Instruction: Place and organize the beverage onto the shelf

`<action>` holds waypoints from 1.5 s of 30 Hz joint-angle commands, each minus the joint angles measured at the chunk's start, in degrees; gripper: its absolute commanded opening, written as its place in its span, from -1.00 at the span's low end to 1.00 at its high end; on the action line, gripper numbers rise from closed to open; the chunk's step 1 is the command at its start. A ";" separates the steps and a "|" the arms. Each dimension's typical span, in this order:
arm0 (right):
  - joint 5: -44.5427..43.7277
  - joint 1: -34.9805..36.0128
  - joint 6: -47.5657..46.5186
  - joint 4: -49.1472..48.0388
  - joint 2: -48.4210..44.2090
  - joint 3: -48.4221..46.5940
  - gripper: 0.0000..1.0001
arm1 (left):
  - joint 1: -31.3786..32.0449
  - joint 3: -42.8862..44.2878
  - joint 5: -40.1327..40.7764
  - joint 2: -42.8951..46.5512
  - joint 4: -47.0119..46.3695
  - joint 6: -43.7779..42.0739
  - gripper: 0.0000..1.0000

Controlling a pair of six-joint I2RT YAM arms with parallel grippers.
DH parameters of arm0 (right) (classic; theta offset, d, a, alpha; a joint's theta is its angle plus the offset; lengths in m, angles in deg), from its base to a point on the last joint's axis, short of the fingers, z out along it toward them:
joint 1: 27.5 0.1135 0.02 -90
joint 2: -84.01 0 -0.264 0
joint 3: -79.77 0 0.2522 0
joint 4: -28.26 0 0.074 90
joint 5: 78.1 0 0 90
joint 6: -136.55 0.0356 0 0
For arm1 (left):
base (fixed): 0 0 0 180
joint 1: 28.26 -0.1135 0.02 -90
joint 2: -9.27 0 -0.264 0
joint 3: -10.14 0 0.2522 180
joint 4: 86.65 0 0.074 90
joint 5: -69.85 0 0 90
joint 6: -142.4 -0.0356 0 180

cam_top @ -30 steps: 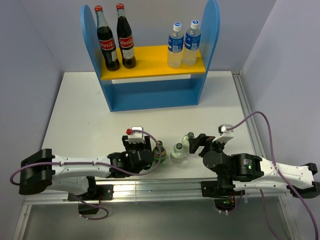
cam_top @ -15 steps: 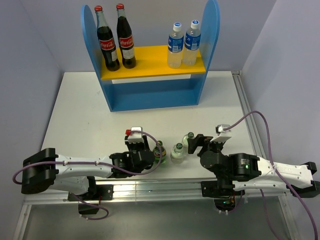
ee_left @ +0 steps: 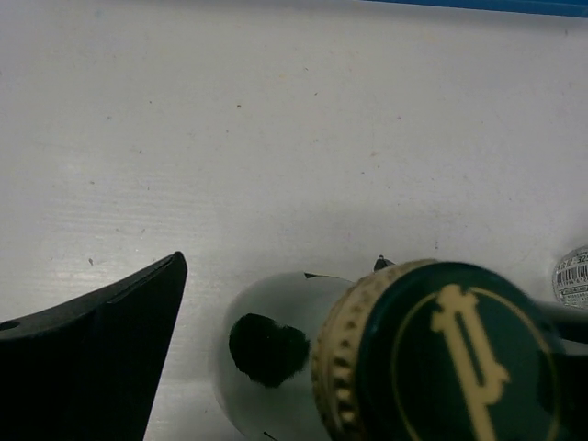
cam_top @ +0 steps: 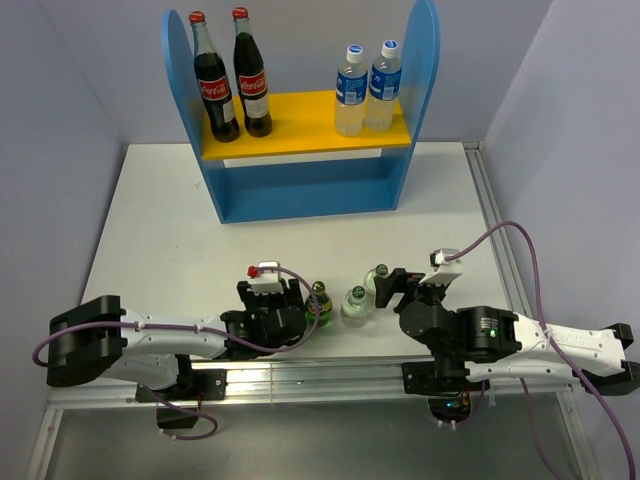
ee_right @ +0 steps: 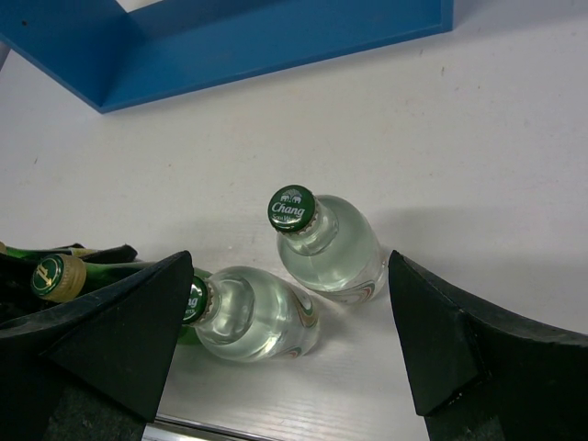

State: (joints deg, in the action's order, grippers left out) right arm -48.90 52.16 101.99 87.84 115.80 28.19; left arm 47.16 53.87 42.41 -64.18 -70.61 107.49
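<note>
The blue shelf point(cam_top: 420, 60) stands at the back. Its yellow upper board point(cam_top: 300, 115) holds two blue-capped water bottles point(cam_top: 351, 90). Near the front edge a dark green bottle point(cam_top: 318, 300) with a gold-rimmed cap point(ee_left: 459, 358) stands just off the tips of my left gripper point(cam_top: 300, 303), which is open; its left finger point(ee_left: 101, 358) is well clear of the cap. Two clear green-capped bottles point(ee_right: 326, 243) point(ee_right: 253, 312) stand side by side between the wide-open fingers of my right gripper point(ee_right: 289, 276), untouched.
Two tall red-capped cola bottles point(cam_top: 232, 85) fill the left half of the yellow board. The shelf's blue base point(ee_right: 276, 41) lies beyond the clear bottles. Grey walls close in both sides, and a metal rail point(cam_top: 330, 375) runs along the near table edge.
My left gripper has opened wider, come down beside the green bottle and drawn back a little to the left. The bottle stays where it was. The right arm has barely shifted.
</note>
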 commanded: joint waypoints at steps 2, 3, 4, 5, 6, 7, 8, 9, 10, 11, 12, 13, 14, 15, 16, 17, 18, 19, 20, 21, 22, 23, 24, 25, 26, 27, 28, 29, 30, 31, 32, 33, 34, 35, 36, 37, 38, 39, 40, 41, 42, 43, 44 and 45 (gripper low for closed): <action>-1.78 0.50 0.11 -1.88 0.38 0.73 0.86 | 0.87 -2.47 -1.92 -0.99 1.06 4.76 0.78; -1.78 0.50 0.28 -1.79 0.46 0.73 0.86 | 1.13 -2.55 -1.83 -1.60 1.06 5.29 0.78; -1.87 0.50 0.28 -1.62 0.64 0.65 0.86 | 1.66 -2.55 -1.75 -3.17 1.14 6.94 0.77; -1.78 0.50 0.37 -1.70 0.73 0.65 0.86 | 2.01 -2.38 -1.66 -3.97 0.97 7.48 0.77; -1.87 0.50 0.28 -1.79 0.73 0.73 0.86 | 2.54 -2.38 -1.74 -4.85 0.45 7.66 0.77; -1.78 0.41 0.28 -1.79 0.73 0.65 0.86 | 2.72 -2.29 -1.66 -6.51 0.27 8.36 0.77; -1.70 0.41 0.28 -1.70 0.73 0.56 0.86 | 2.80 -2.29 -1.74 -7.40 -0.95 8.54 0.77; -1.78 0.41 0.28 -1.61 0.73 0.64 0.86 | 2.98 -2.47 -1.92 -8.28 -1.75 8.19 0.77; -1.70 0.41 0.20 -1.70 0.64 0.56 0.86 | 2.98 -2.55 -1.92 -9.94 -1.76 8.19 0.77; -1.70 0.50 0.37 -1.53 0.64 0.56 0.86 | 2.98 -2.47 -1.92 -10.83 -3.67 8.36 0.77; -1.70 0.50 0.37 -1.53 0.55 0.56 0.86 | 2.98 -2.21 -1.83 -11.62 -4.30 8.37 0.76; -1.70 0.41 0.37 -1.53 0.47 0.73 0.86 | 2.89 -1.77 -1.31 -13.19 -3.96 9.06 0.75; -1.70 0.41 0.37 -1.53 0.46 0.73 0.86 | 2.89 -1.76 -1.04 -13.91 -3.95 9.33 0.75; -1.70 0.41 0.20 -1.61 0.46 0.73 0.86 | 2.98 -1.42 -0.78 -14.96 -4.04 9.51 0.74; -1.70 0.50 0.11 -1.70 0.46 0.82 0.86 | 2.98 -1.33 -0.34 -15.49 -4.13 9.86 0.73; -1.61 0.41 0.28 -1.70 0.46 0.73 0.86 | 2.98 -1.24 0.01 -15.84 -4.30 9.77 0.72; -1.69 0.50 0.20 -1.70 0.46 0.82 0.86 | 2.89 -1.15 0.10 -16.11 -4.48 9.86 0.72; -1.78 0.41 0.28 -1.61 0.46 0.73 0.86 | 2.81 -1.15 0.36 -16.72 -4.39 10.30 0.71; -1.70 0.41 0.20 -1.79 0.46 0.73 0.86 | 2.72 -1.15 0.80 -16.99 -4.31 10.47 0.69; -1.70 0.41 0.19 -1.70 0.73 0.73 0.86 | 2.63 -1.15 0.98 -17.25 -4.22 10.82 0.69; -1.70 0.41 0.19 -1.79 0.64 0.73 0.86 | 2.54 -1.24 1.33 -17.43 -3.96 11.44 0.69; -1.70 0.41 0.11 -1.79 0.81 0.73 0.86 | 2.54 -1.24 1.68 -17.52 -3.87 11.70 0.69; -1.70 0.50 0.19 -1.79 0.82 0.73 0.86 | 2.37 -1.41 1.86 -17.52 -3.95 11.88 0.69; -1.70 0.50 0.11 -1.79 0.82 0.73 0.86 | 2.28 -1.50 2.03 -17.60 -3.78 11.97 0.68; -1.70 0.50 0.11 -1.79 0.82 0.82 0.86 | 2.19 -1.50 2.21 -17.52 -3.60 12.23 0.69; -1.70 0.50 0.11 -1.88 0.82 0.73 0.86 | 2.10 -1.67 2.47 -17.17 -3.69 11.80 0.69; -1.78 0.50 0.11 -1.96 0.82 0.82 0.86 | 2.10 -1.85 2.47 -16.73 -3.95 11.27 0.69; -1.87 0.50 0.11 -1.88 0.82 0.82 0.86 | 2.10 -2.20 2.47 -16.20 -5.26 10.74 0.69; -1.87 0.41 0.11 -1.96 0.82 0.91 0.86 | 2.10 -3.25 2.39 -14.72 -6.58 8.65 0.69; -1.87 0.50 0.02 -2.05 0.82 1.00 0.86 | 2.10 -4.04 2.21 -13.83 -8.77 7.06 0.70; -1.96 0.41 0.02 -2.14 0.82 0.91 0.86 | 2.02 -4.83 2.12 -12.87 -11.92 5.74 0.71; -1.96 0.50 0.02 -2.23 0.73 1.00 0.86 | 2.01 -6.41 2.12 -11.29 -13.78 3.29 0.72; -1.96 0.41 0.02 -2.14 0.82 0.91 0.86 | 2.01 -6.94 2.38 -10.49 -14.84 2.40 0.73; -1.96 0.50 0.02 -2.14 0.73 1.00 0.86 | 1.93 -7.47 2.65 -9.70 -15.81 1.61 0.73; -1.96 0.41 0.02 -2.14 0.73 1.00 0.86 | 1.84 -8.87 2.82 -8.39 -19.30 -1.19 0.74; -1.96 0.50 0.02 -2.14 0.64 1.00 0.86 | 1.66 -9.49 2.39 -7.77 -21.07 -2.87 0.73; -1.96 0.50 -0.07 -2.23 0.64 1.00 0.86 | 1.14 -10.37 2.12 -7.24 -22.75 -4.01 0.73; -2.05 0.50 -0.07 -2.32 0.64 1.08 0.86 | 0.79 -10.73 1.95 -6.62 -25.81 -6.72 0.72; -1.96 0.41 -0.07 -2.32 0.55 1.09 0.86 | 0.44 -11.16 1.69 -6.44 -27.93 -8.32 0.72; -2.05 0.41 0.02 -2.32 0.55 1.17 0.86 | 0.08 -11.43 1.33 -6.36 -29.34 -9.64 0.72; -2.13 0.41 -0.07 -2.32 0.55 1.09 0.86 | -0.62 -11.43 1.42 -6.27 -29.96 -11.13 0.72; -2.05 0.50 0.02 -2.23 0.55 1.17 0.86 | -0.97 -11.69 0.98 -6.35 -33.54 -12.71 0.70; -2.13 0.41 0.02 -2.23 0.55 1.09 0.86 | -1.41 -11.78 0.20 -6.44 -34.70 -14.12 0.70; -2.13 0.41 0.02 -2.23 0.55 1.09 0.86 | -2.28 -11.87 0.10 -6.96 -35.67 -15.26 0.70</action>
State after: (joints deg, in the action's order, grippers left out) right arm -48.90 52.25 101.58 87.03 116.39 29.06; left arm 46.57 42.31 42.50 -71.91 -96.40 99.08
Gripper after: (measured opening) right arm 0.929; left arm 0.852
